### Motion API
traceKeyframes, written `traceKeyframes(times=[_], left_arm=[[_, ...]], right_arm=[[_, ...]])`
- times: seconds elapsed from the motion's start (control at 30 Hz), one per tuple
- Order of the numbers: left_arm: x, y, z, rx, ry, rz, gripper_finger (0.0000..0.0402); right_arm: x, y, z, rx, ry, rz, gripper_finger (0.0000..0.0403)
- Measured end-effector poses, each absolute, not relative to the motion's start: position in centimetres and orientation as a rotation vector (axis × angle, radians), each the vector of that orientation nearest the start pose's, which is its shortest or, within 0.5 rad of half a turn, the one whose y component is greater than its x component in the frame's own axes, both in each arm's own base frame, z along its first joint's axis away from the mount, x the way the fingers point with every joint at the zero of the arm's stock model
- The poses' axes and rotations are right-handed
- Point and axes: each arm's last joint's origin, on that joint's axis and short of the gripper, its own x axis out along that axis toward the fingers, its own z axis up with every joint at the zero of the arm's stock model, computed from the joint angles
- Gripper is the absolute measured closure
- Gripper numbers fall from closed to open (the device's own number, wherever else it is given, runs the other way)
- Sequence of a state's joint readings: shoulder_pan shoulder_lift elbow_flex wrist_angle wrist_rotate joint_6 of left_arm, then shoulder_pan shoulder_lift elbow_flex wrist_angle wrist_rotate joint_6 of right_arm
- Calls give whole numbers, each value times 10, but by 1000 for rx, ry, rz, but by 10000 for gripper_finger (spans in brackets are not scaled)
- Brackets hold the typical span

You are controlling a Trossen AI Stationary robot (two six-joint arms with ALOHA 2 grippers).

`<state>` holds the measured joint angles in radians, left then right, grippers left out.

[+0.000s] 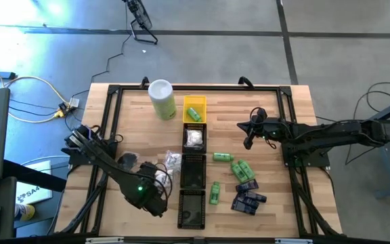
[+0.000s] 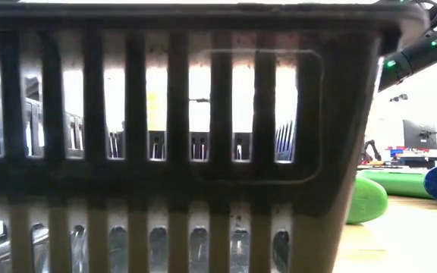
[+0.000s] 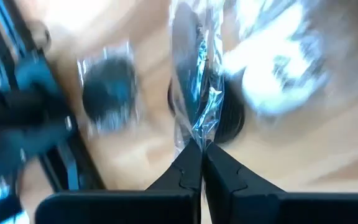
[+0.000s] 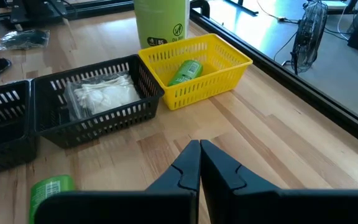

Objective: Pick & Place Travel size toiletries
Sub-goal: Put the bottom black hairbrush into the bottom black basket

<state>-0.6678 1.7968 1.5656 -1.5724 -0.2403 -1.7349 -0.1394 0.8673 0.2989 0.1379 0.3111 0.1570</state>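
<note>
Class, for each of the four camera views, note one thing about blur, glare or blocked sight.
High view: blue-white glare on the floor at top left. Low view: a dark slotted plastic basket wall fills the frame, bright backlight through its slots. Left wrist view: motion blur; the shut left pincer pinches a thin strip of shiny clear plastic wrap. Right wrist view: sharp, with the yellow slotted plastic tray evenly lit.
</note>
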Motion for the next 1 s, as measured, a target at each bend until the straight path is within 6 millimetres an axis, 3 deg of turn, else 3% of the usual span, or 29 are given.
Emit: traceKeyframes(times=[0.2,0.47,0.8,1.0], left_arm=[[243,-177,289,-508,1080,983,401],[238,-169,304,-478,984,928,401],[242,-170,309,-460,905,858,401],[254,-179,310,-457,852,722,401]], right_arm=[[171,-33,183,114,405,-476,401],[171,-33,183,112,406,-476,401],[171,-33,183,110,406,-476,401],[171,-33,183,110,406,-476,401]])
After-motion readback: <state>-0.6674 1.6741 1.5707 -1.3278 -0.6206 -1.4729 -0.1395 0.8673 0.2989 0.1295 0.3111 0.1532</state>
